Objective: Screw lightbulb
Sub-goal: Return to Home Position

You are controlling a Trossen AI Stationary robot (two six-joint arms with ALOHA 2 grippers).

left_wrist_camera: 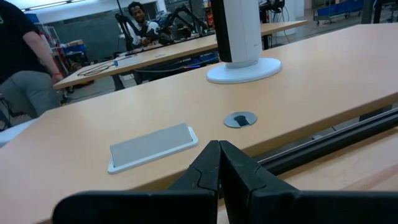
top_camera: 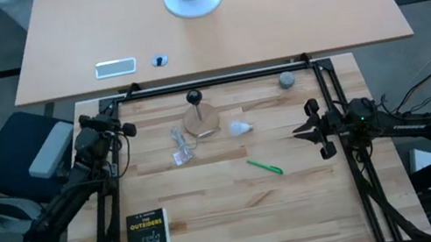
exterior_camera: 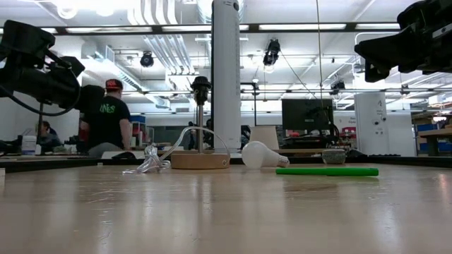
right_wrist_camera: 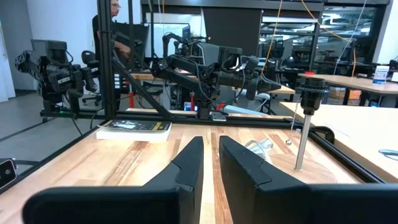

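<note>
Lightbulb (top_camera: 241,128) lay on its side, left of my right gripper (top_camera: 298,133), the nearer one, fingers slightly apart; left gripper (top_camera: 128,128) pressed together.

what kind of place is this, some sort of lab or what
Most likely a robotics lab or workshop: more robot arms stand beyond the table, exposed ceiling ducts run overhead, and a person sits at a long workbench behind.

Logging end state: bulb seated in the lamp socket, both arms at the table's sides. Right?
No: the lightbulb lies on the table beside the lamp, socket empty; the low view shows it. The left gripper and right gripper are at the table's sides.
</note>
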